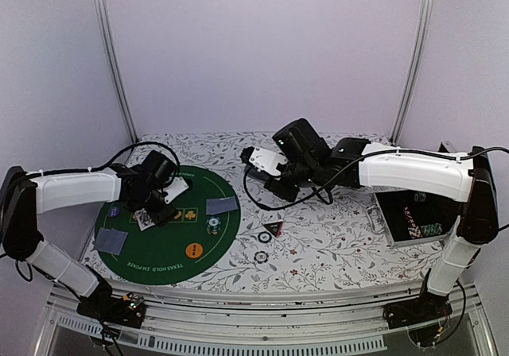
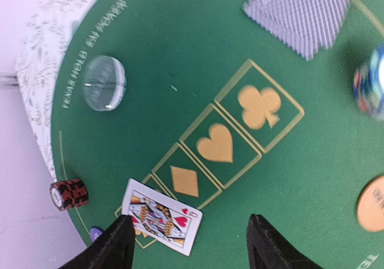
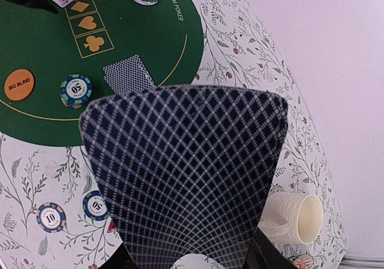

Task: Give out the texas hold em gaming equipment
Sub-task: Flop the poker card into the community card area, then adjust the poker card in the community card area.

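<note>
My left gripper (image 1: 148, 211) (image 2: 189, 224) is open over the green poker mat (image 1: 163, 253). A face-up queen of hearts (image 2: 161, 216) lies flat on the mat beside its left finger. My right gripper (image 1: 269, 168) (image 3: 189, 263) is shut on a blue-backed card (image 3: 183, 173), held bowed above the tablecloth. Face-down cards (image 1: 223, 206) (image 1: 110, 241), a blue chip stack (image 1: 213, 226), an orange disc (image 1: 194, 250), a clear disc (image 2: 104, 83) and a red-black chip stack (image 2: 69, 194) lie on the mat. The triangular marker (image 1: 274, 229) and two chips (image 1: 264, 237) (image 1: 261, 256) lie off the mat.
A cream mug (image 3: 294, 218) stands upright on the flowered cloth close to my right gripper. An open black case (image 1: 413, 217) with chips stands at the right. White walls and metal posts close off the back and sides.
</note>
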